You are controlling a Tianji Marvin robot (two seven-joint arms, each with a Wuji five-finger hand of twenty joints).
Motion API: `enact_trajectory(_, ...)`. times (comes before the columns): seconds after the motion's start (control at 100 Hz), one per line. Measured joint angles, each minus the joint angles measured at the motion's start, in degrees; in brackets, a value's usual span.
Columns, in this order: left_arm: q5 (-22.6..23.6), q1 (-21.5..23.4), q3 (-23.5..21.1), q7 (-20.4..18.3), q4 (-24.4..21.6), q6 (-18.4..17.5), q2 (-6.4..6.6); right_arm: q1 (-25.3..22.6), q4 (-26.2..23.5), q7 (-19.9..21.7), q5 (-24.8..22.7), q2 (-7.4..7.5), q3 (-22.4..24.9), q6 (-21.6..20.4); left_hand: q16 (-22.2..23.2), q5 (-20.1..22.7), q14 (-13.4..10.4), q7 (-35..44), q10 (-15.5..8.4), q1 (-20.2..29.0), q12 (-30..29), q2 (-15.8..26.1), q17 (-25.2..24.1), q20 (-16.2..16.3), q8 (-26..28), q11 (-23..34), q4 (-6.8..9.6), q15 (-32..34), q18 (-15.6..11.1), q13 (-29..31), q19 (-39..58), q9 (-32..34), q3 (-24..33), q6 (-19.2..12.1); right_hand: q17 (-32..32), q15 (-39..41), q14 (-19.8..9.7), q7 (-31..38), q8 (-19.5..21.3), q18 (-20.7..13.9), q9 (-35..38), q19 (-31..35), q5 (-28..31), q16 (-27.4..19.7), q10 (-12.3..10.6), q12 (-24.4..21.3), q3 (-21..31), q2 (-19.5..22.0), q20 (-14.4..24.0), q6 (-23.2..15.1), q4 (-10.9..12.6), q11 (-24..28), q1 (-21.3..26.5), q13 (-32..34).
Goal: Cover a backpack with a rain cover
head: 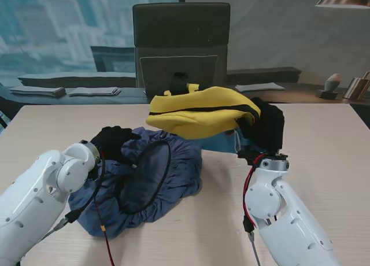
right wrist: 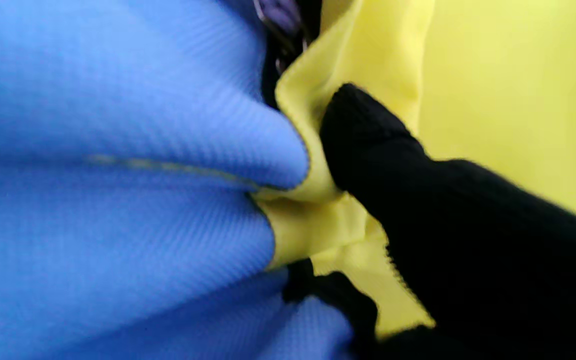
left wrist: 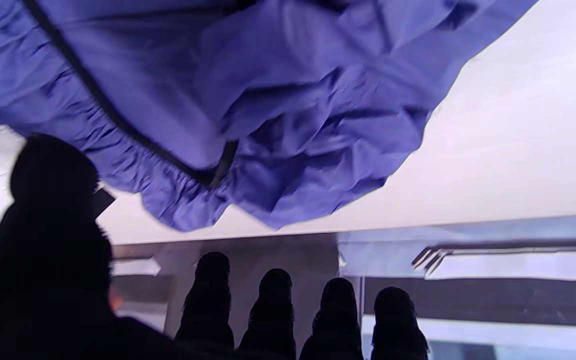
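While the right hand (head: 267, 126) pinches the backpack (head: 202, 111) aloft, the left hand (head: 113, 143) hovers spread over the rain cover (head: 173, 173).

My stand cam looks down on the table (head: 324, 162) from above the shoulders. Left wrist cam sits back, sighting along its fingers (left wrist: 273, 300) over the rain cover (left wrist: 278, 110), shared with stand view. Right wrist cam is jammed against the backpack (right wrist: 493, 75).

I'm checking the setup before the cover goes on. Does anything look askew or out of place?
The yellow and blue backpack hangs tilted off the table, gripped by the right hand. The crumpled blue rain cover lies beside it, left hand open above it.
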Motion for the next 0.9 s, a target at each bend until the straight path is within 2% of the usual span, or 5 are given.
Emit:
enact_trajectory(0.39,0.9,-1.0,5.8,-5.8,3.3,8.0,0.58,-2.2,-6.5,4.9,7.9,-0.38,-4.3,4.3,3.4,0.0,-0.1,-0.1,-0.1,2.4,4.7,0.0,0.4,1.4,0.0,2.4,0.26,4.1,0.7,0.8,-2.9,0.0,-1.6,3.4,0.0,0.0,0.0,0.0,0.7,0.0,0.0,-0.1,0.0,1.2,0.0,0.7,0.0,0.0,0.6,0.1,0.0,0.0,0.0,0.0)
enact_trajectory(0.6,2.0,-0.4,7.1,-3.9,5.8,10.3,0.58,-1.3,-6.6,4.6,14.1,-1.71,-7.7,6.8,6.0,0.0,-0.1,9.0,-0.1,2.6,10.8,-5.4,1.3,2.3,3.8,13.5,0.63,12.9,0.6,6.7,6.2,1.2,18.1,3.4,0.5,0.0,0.0,0.0,1.3,0.1,0.0,-0.9,0.0,1.5,0.0,0.9,0.1,0.0,1.6,0.3,0.0,0.0,0.0,0.0)
enact_trajectory(0.71,0.6,-0.9,8.4,-3.6,7.6,10.2,0.66,-1.1,-6.7,4.6,16.3,-2.47,-8.8,7.5,8.7,0.7,1.1,21.2,3.0,3.7,11.6,-6.9,5.3,8.0,9.8,20.8,0.63,21.1,-3.3,15.3,22.6,5.1,28.3,3.4,0.6,0.0,0.0,0.0,1.9,0.1,0.0,-1.5,-0.2,1.6,0.0,0.9,0.1,0.0,1.8,0.7,0.0,0.0,0.5,0.0)
enact_trajectory(0.79,-5.7,-2.8,10.3,-0.1,9.5,10.5,0.74,-0.7,-6.6,4.2,16.7,-2.81,-10.0,8.0,11.7,5.8,3.1,27.4,4.8,6.5,12.2,-6.4,9.2,10.5,13.3,24.5,0.63,26.5,-3.3,20.6,28.9,12.5,32.5,2.3,0.6,0.0,0.0,0.0,2.0,0.1,0.0,-2.3,-0.2,2.1,0.0,0.9,0.1,0.0,2.2,0.7,0.0,0.0,0.5,0.0)
enact_trajectory(0.9,-15.3,-5.0,12.1,4.6,12.7,11.0,0.16,0.2,-5.6,3.6,18.7,-3.56,-11.4,8.0,13.4,12.2,1.7,31.8,3.4,12.2,16.1,-2.9,16.0,12.3,14.8,29.3,0.39,33.2,-3.2,29.8,34.1,22.3,33.6,0.7,0.5,-0.1,0.0,0.0,2.0,0.0,-0.3,-3.7,-0.2,2.2,0.0,0.9,0.1,0.0,2.2,0.7,-0.1,0.1,0.5,0.0)
